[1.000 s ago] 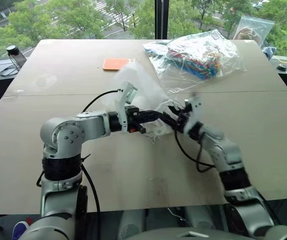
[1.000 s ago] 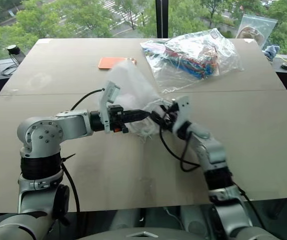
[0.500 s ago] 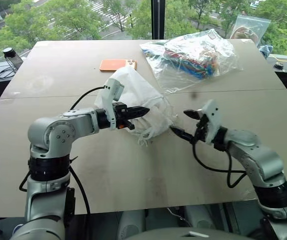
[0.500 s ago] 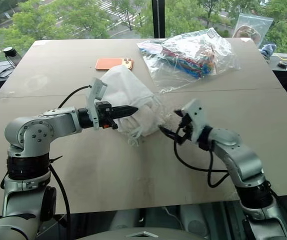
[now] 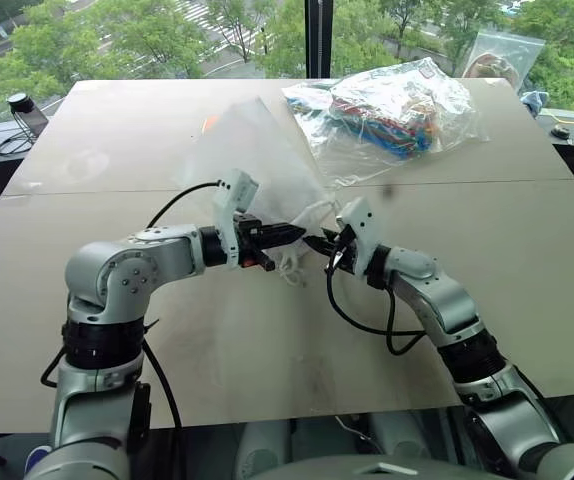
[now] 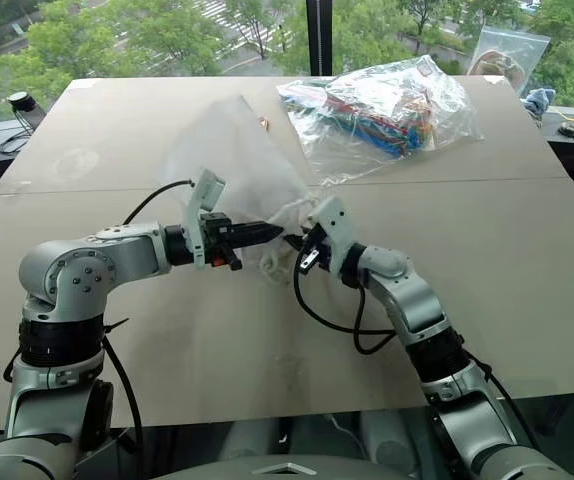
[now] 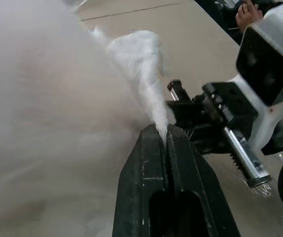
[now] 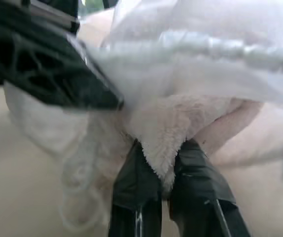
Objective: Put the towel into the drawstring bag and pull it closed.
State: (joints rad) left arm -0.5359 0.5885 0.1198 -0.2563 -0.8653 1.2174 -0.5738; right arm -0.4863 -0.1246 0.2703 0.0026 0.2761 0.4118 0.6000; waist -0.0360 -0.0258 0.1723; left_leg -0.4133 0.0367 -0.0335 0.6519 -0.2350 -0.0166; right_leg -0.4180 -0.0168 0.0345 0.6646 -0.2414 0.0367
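The white drawstring bag (image 5: 257, 150) is lifted off the table and billows up and back from its mouth. My left gripper (image 5: 295, 232) is shut on the gathered fabric at that mouth; the left wrist view shows its fingers (image 7: 149, 148) pinching a white tuft. My right gripper (image 5: 315, 241) meets it tip to tip from the right. In the right wrist view this gripper (image 8: 163, 153) is shut on a corner of the cream fluffy towel (image 8: 176, 123), which sits at the bag's opening under sheer fabric. White cords (image 5: 292, 268) dangle below.
A clear plastic bag of colourful items (image 5: 397, 110) lies at the back right of the table (image 5: 267, 350). Another plastic bag (image 5: 502, 55) stands behind it. A small dark object (image 5: 25, 105) sits off the table's back left corner.
My right gripper swung left from an open stance beside the bag to the bag's mouth and shut on the towel. The bag has billowed upward, covering the orange phone.
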